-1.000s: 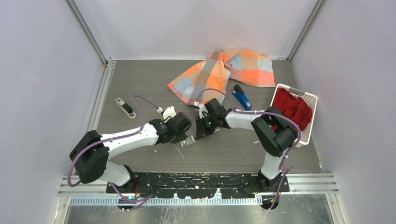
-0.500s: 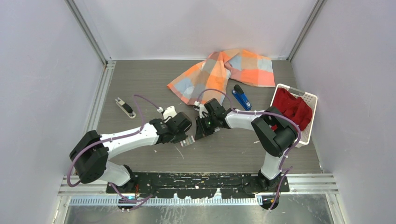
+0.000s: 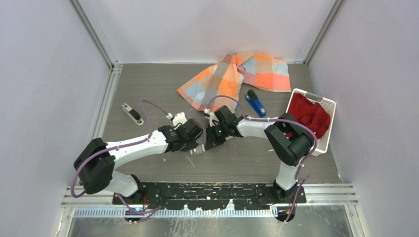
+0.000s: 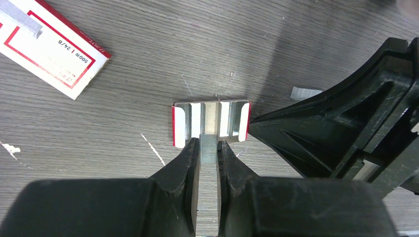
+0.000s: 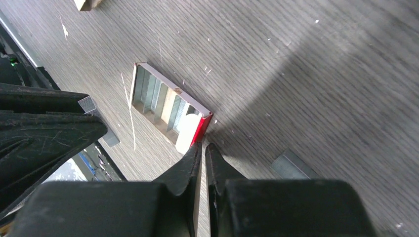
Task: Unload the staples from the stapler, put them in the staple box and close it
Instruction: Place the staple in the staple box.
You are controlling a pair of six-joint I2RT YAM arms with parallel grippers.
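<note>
Grey staples (image 4: 208, 197) clamped in left pincer (image 4: 208, 146); right pincer (image 5: 202, 146) crowds tray (image 5: 173, 90) edge.

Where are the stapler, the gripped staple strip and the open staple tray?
stapler (image 3: 256, 103): top external view, middle of its blue body.
staple strip (image 4: 208, 170): left wrist view, middle of the grey bar.
staple tray (image 4: 174, 127): left wrist view, its red left wall.

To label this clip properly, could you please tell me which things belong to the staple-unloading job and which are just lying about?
Job: blue stapler; staple strip pinched in the left gripper; loose staple strip; open staple tray.
Lying about: checked cloth; white basket of red fabric; white-and-red box; silver-and-black tool.
</note>
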